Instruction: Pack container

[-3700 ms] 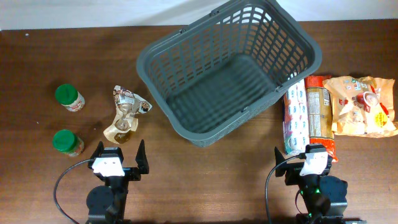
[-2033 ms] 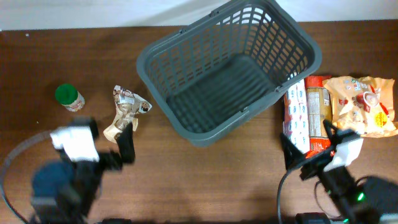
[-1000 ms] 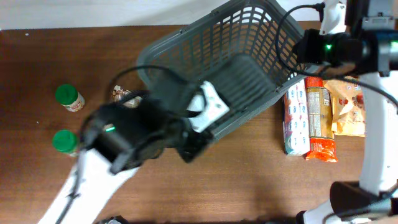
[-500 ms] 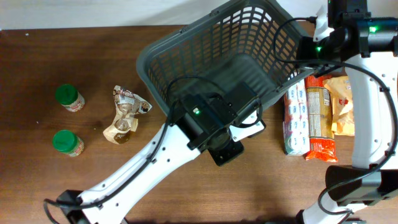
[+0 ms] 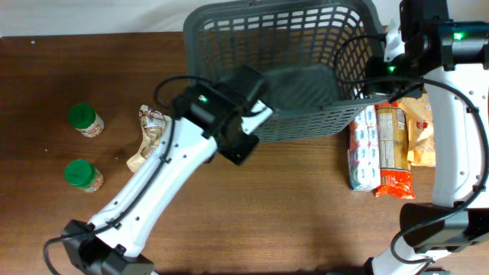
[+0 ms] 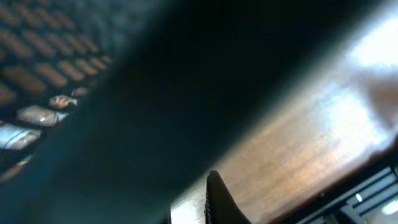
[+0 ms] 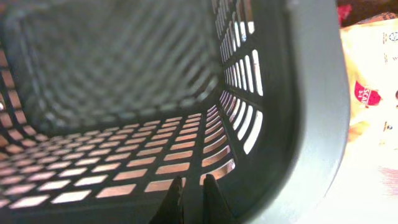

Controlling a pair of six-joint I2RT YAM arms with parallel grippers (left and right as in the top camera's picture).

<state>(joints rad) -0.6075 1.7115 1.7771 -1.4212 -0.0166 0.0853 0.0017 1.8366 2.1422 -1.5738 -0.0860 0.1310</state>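
The container (image 5: 283,46), a dark grey slotted basket, lies square to the table at the far middle. It is empty. My left gripper (image 5: 243,139) is at its near left rim. In the left wrist view the left gripper (image 6: 193,208) is shut with bare table showing beside its fingers, and the blurred dark container (image 6: 155,93) fills the space to its left. My right gripper (image 5: 370,80) reaches inside the container at its right wall. In the right wrist view the right gripper (image 7: 189,180) is shut, tips against the lower lattice under the thick rim (image 7: 311,93).
Two green-lidded jars (image 5: 84,120) (image 5: 82,174) and a crumpled brown pouch (image 5: 153,137) lie at the left. Right of the container lie a blue-and-white pack (image 5: 363,149), an orange pack (image 5: 393,149) and a yellow bag (image 5: 428,134), the yellow bag (image 7: 373,68) showing again past the rim.
The container has turned from diagonal to square and slid toward the far edge. My left arm swung up and left along its near side. The right arm stayed at the right wall.
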